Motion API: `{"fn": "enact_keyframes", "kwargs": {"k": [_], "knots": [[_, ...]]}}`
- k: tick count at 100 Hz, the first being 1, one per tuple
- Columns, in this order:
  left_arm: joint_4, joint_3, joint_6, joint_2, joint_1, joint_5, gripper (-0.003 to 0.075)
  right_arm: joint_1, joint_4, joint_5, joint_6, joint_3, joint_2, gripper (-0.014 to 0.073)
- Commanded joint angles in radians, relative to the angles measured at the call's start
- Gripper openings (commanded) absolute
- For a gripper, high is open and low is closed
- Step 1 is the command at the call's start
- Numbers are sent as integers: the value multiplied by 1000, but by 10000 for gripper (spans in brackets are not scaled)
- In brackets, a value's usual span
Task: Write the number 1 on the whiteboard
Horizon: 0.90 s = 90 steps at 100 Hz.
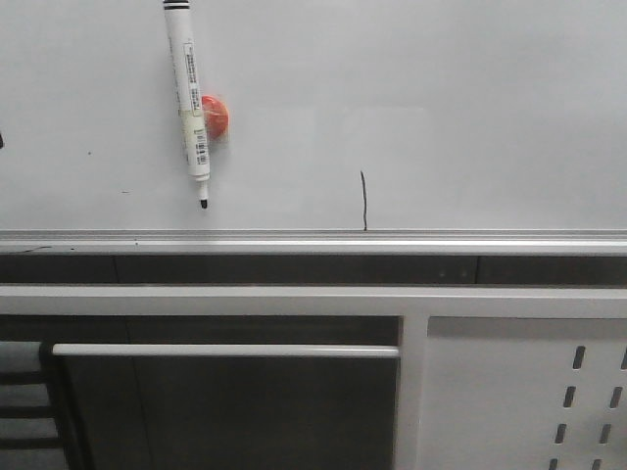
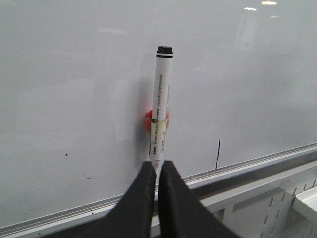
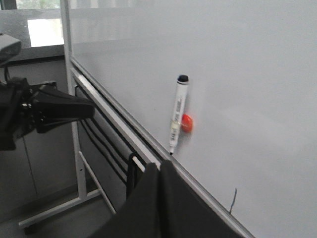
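Observation:
The whiteboard [image 1: 441, 98] fills the upper front view above its silver bottom rail [image 1: 313, 240]. The number 1 [image 1: 364, 201] is a thin black vertical stroke just above the rail, also visible in both wrist views [image 2: 218, 154] [image 3: 233, 199]. A white marker pen [image 1: 188, 88] hangs tip down on the board, against an orange magnet [image 1: 216, 116]. Neither gripper shows in the front view. My left gripper [image 2: 156, 166] is shut and empty, lined up below the pen [image 2: 161, 99] but off the board. My right gripper [image 3: 159, 166] is shut, empty, near the rail.
Below the board runs a white frame with a horizontal bar [image 1: 225, 350] and a white perforated panel [image 1: 519, 392] at the lower right. The board's stand leg [image 3: 79, 163] and dark cables hang under the rail. My left arm [image 3: 64, 111] reaches in from the side.

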Motion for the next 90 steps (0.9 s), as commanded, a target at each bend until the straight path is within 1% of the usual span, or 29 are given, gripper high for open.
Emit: {"fn": "enact_keyframes", "kwargs": {"k": [1,18,30,42,59,76,84,90], "knots": [[-7,25,28,-11,0,-193,-18,-8,34,-129,-4,64,-69,-68],[-11,25,28,-11,0,-192,-18,-8,72,-259,-4,247,-205,-69],[-9,25,28,-11,0,-192,-18,-8,72,-329,-4,326,-293,-69],[-7,25,28,-9,0,-185,-18,-8,72,-368,-4,339,-345,-69],[-9,25,28,41,0,-185,-18,-8,73,-368,-4,339,-356,-69],[-7,25,28,168,0,-185,-18,-8,73,-368,-4,339,-356,-69],[-20,25,28,262,2,-226,-18,-8,73,-368,-4,339,-356,-69],[-22,21,28,332,2,-224,-18,-8,73,-368,-4,339,-356,-69]]}}
